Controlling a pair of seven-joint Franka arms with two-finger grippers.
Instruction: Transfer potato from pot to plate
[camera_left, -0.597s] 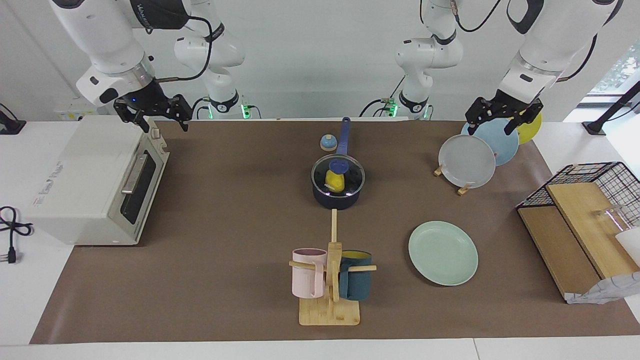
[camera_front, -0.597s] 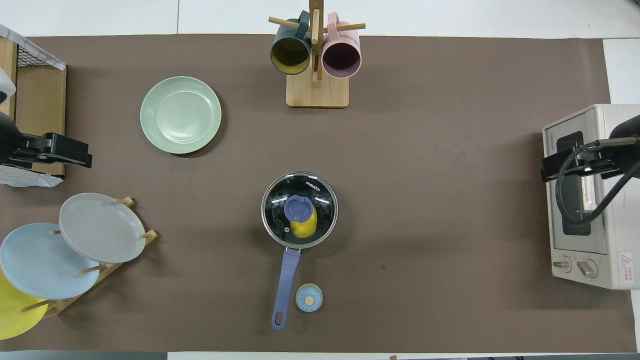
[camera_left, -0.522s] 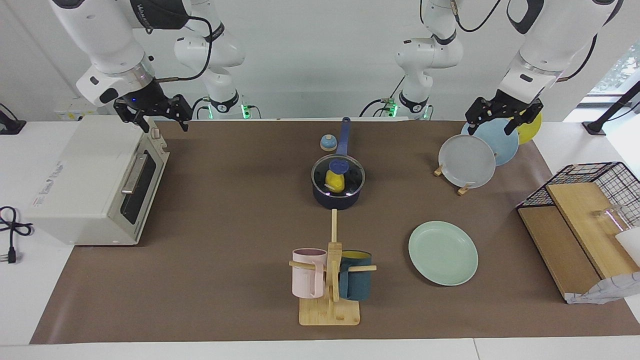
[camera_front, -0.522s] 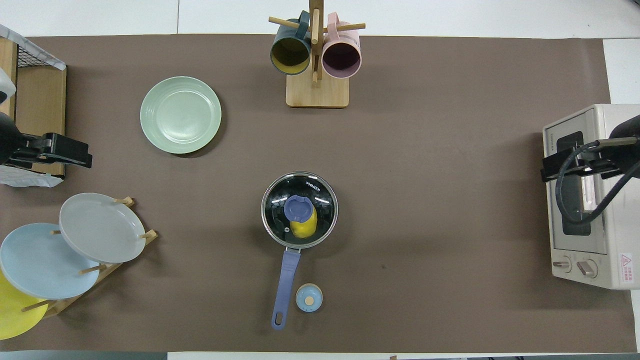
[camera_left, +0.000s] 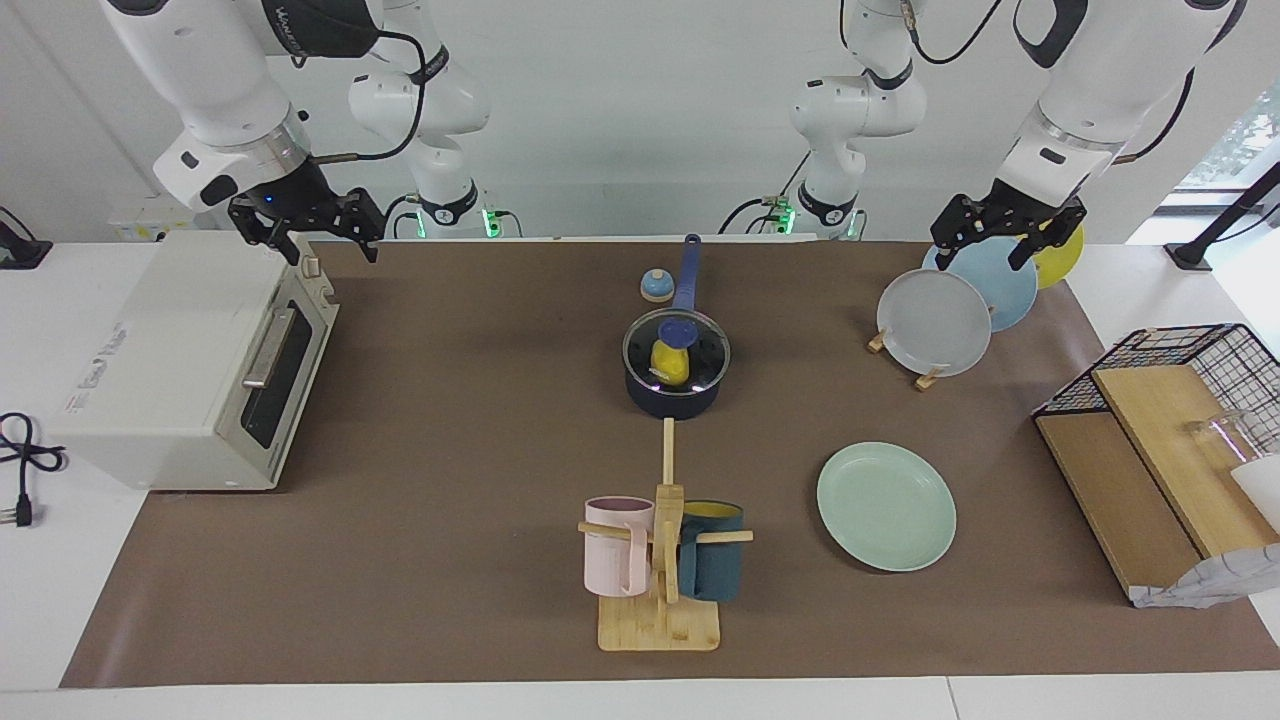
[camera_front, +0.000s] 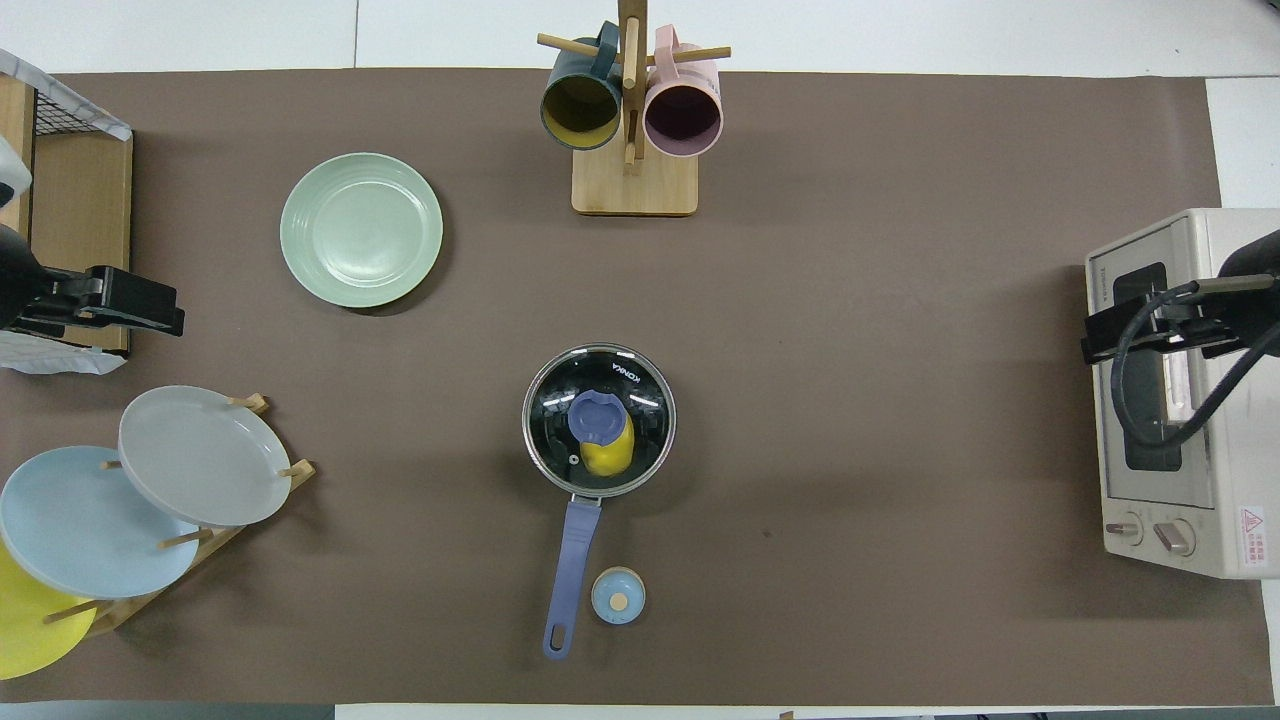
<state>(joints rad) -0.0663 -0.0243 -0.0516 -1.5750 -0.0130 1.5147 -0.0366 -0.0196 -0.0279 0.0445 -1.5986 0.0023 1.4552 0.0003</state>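
The navy pot (camera_left: 672, 392) with a long blue handle (camera_left: 687, 272) stands mid-table, also in the overhead view (camera_front: 598, 420). A glass lid with a blue knob (camera_front: 594, 417) covers it. The yellow potato (camera_left: 669, 364) (camera_front: 610, 455) shows through the lid, inside the pot. The mint-green plate (camera_left: 886, 506) (camera_front: 361, 229) lies flat and bare, farther from the robots, toward the left arm's end. My left gripper (camera_left: 983, 256) (camera_front: 150, 305) hangs open and empty near the plate rack. My right gripper (camera_left: 330, 250) (camera_front: 1100, 340) hangs open and empty over the toaster oven.
A rack (camera_left: 925, 378) holds a grey plate (camera_left: 934, 322), a light blue plate (camera_left: 1005, 280) and a yellow plate (camera_left: 1062, 255). A mug tree (camera_left: 660, 560) holds a pink and a dark teal mug. A small blue timer (camera_left: 656, 286) sits beside the pot handle. Toaster oven (camera_left: 180, 360); wire basket with boards (camera_left: 1170, 440).
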